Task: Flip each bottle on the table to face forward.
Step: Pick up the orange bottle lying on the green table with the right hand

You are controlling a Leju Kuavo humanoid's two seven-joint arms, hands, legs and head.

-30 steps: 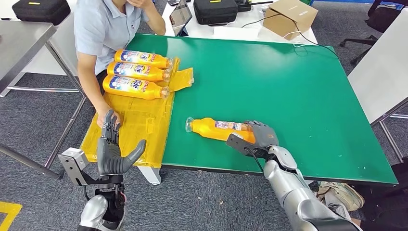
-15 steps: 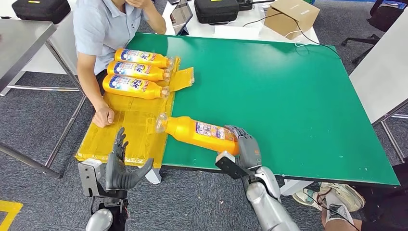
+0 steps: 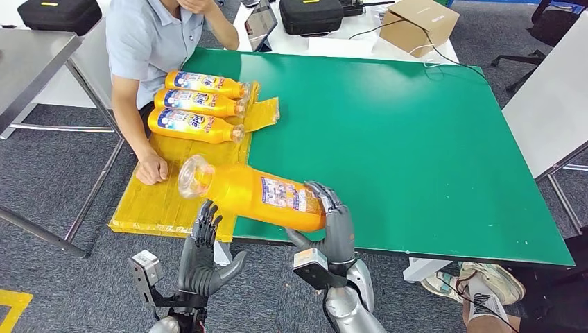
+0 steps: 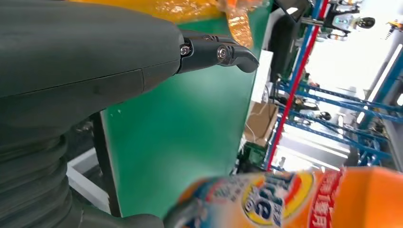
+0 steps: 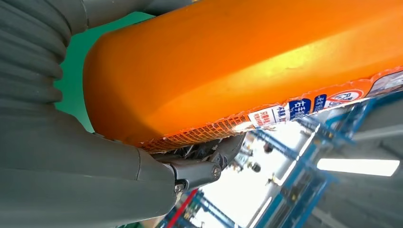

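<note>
I am holding the orange plastic detergent bottle (image 3: 260,195) aloft in my right hand (image 3: 331,229), fingers (image 3: 324,201) wrapped round its base, for passing over; my left hand (image 3: 202,258) is waiting beneath, fingers spread, holding nothing.

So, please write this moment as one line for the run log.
right hand: holds orange plastic bottle lifted above green table | left hand: open below bottle | three bottles on yellow sheet

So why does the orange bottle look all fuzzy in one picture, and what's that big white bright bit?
In the left wrist view the bottle sits too close to the camera, so it is out of focus. The white patch there is overexposed background light. In the head view the same bottle, held by the right hand, looks sharp.
</note>
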